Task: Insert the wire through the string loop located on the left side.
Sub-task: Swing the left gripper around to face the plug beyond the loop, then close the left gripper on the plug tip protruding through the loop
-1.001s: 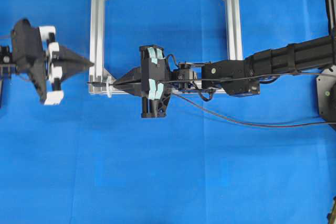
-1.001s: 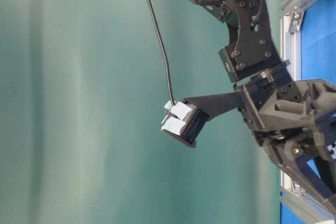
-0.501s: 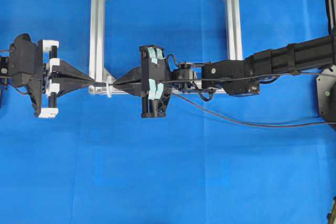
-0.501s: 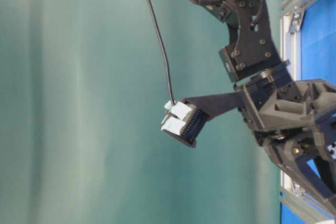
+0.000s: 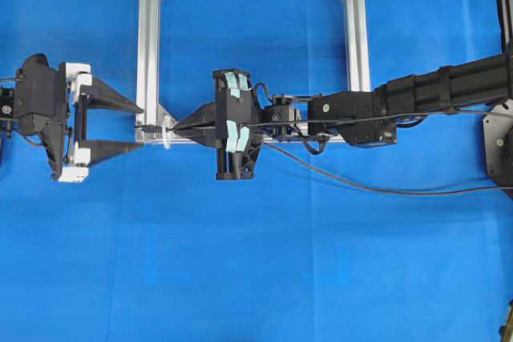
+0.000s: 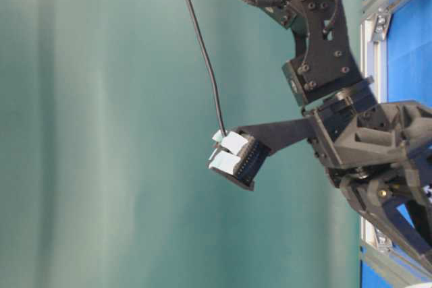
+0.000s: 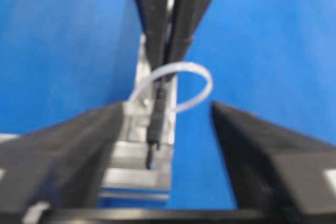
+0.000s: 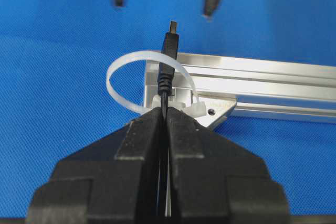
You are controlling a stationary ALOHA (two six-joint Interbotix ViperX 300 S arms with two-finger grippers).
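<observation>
My right gripper (image 8: 164,109) is clenched on the wire (image 8: 167,51), its plug already through the string loop (image 8: 122,64) at the frame's (image 5: 148,54) lower-left corner. My left gripper (image 5: 119,126) stands released; next it should close on the plug.

The overhead view looks straight down on the frame (image 5: 252,54), both arms at mid-height. The table-level view, turned sideways, sits close beside the right arm. Each wrist view looks along its own fingers, close up; both share the loop (image 7: 181,87) (image 8: 149,82) and wire (image 7: 157,114) (image 8: 168,61).
</observation>
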